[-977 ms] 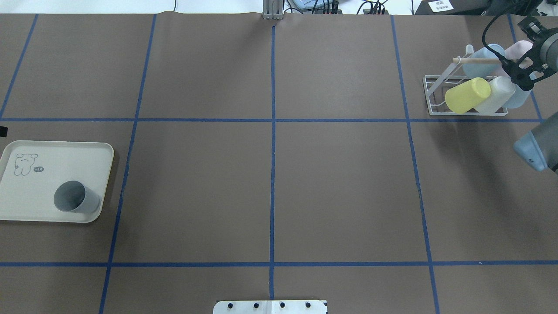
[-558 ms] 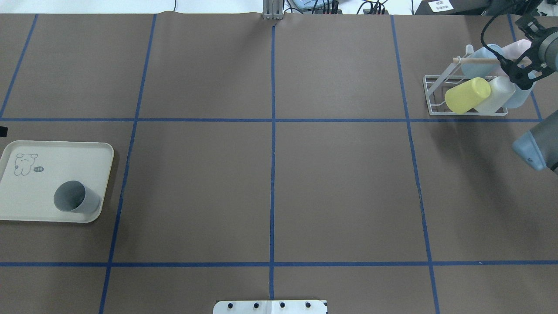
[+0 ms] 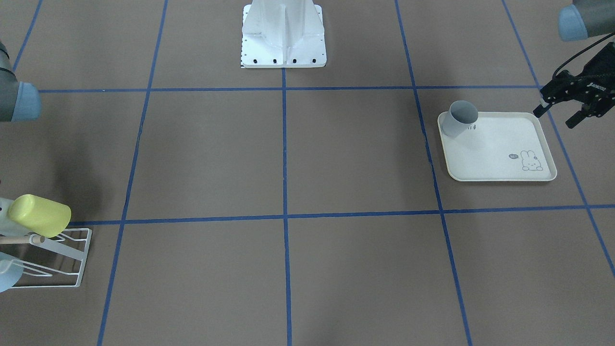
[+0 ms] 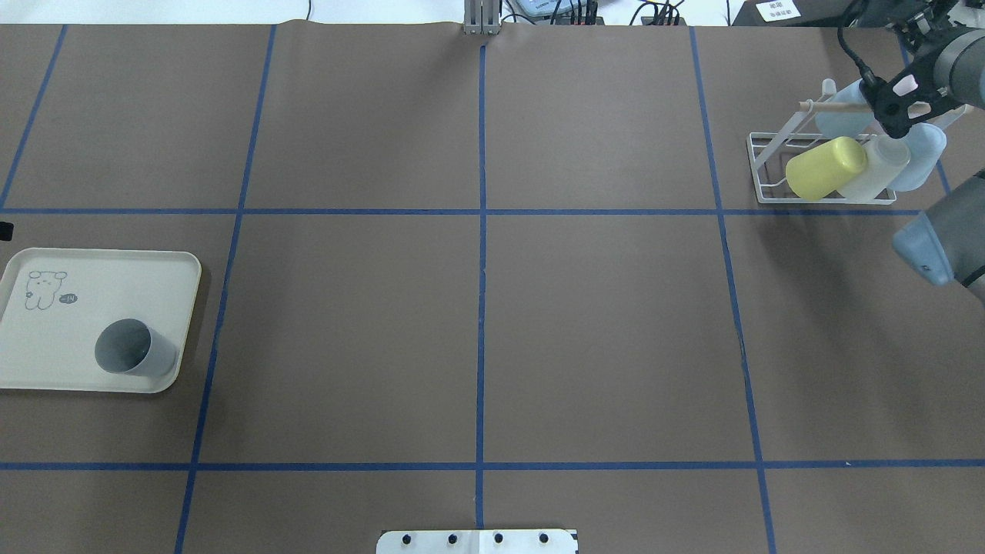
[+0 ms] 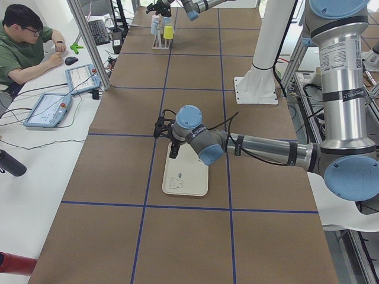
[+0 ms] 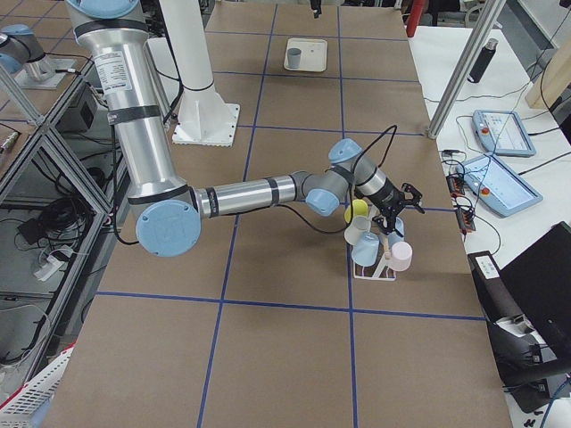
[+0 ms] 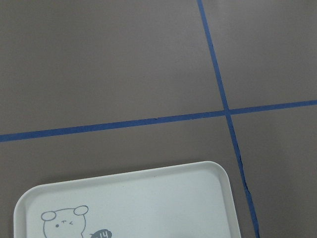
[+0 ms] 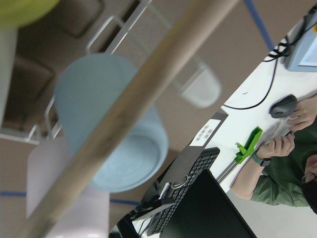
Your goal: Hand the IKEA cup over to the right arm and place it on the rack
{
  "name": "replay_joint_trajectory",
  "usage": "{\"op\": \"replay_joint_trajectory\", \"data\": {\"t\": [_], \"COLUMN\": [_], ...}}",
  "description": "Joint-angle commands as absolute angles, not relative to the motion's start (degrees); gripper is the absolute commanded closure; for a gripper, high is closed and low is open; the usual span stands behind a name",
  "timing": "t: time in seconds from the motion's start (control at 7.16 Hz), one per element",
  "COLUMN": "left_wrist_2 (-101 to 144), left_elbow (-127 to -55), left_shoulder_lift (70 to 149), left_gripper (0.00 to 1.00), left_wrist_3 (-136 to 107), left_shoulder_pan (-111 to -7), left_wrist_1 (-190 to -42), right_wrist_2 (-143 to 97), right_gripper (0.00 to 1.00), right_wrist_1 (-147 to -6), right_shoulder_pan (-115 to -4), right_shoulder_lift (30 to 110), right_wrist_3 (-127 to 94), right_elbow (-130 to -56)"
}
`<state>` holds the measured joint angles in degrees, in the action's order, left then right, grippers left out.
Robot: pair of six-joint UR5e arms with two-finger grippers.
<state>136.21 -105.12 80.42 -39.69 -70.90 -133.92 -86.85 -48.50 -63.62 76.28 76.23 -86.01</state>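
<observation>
A grey cup [image 4: 135, 348] stands upright in the near right corner of a cream rabbit-print tray [image 4: 69, 323] at the table's left; it also shows in the front view [image 3: 459, 117]. My left gripper [image 3: 555, 119] hovers open and empty beside the tray's outer edge, apart from the cup. The white wire rack [image 4: 769, 165] with its wooden dowel [image 4: 835, 108] stands far right and holds yellow [image 4: 825, 167], white [image 4: 877, 165], light blue [image 4: 922, 154] and pink cups. My right gripper [image 4: 896, 108] is open and empty above the dowel.
The robot's white base plate [image 4: 477, 541] sits at the near middle edge. Blue tape lines grid the brown table. An operator [image 5: 26, 41] sits at a side desk with a mouse and tablets beyond the table's far edge.
My right gripper has lifted off the pink cup and moved back over the dowel; that cup stays on the rack. The grey cup and tray have not moved.
</observation>
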Motion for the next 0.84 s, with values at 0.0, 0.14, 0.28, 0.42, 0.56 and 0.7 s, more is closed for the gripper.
{"op": "replay_joint_trajectory", "data": {"t": [0.0,0.14,0.28,0.42,0.56,0.7], "left_wrist_2": [135.53,132.92,131.24,131.13,131.05,130.26], "left_elbow": [-105.73,-107.47,-107.66,-107.93,-107.93,-108.02], "left_shoulder_lift": [80.51,80.68,80.68,80.77,80.77,80.77], "left_gripper": [0.0,0.0,0.0,0.0,0.0,0.0], "left_wrist_3": [-42.42,-46.11,-46.23,-46.23,-46.32,-46.58], "left_shoulder_pan": [-70.84,-70.84,-70.49,-70.23,-70.05,-69.09], "left_wrist_1": [-133.86,-133.68,-133.77,-133.77,-133.68,-133.68], "right_wrist_2": [-96.2,-100.42,-102.63,-104.74,-107.64,-110.89], "right_gripper": [0.02,0.02,0.02,0.02,0.01,0.01], "right_wrist_1": [-48.25,-48.16,-48.08,-48.16,-48.08,-48.16], "right_shoulder_pan": [-63.81,-63.81,-63.81,-63.72,-63.63,-63.46], "right_shoulder_lift": [76.9,77.43,78.04,78.74,78.66,78.14], "right_wrist_3": [56.09,45.37,34.56,23.14,11.19,0.55], "right_elbow": [-91.38,-94.36,-98.05,-101.83,-104.21,-105.72]}}
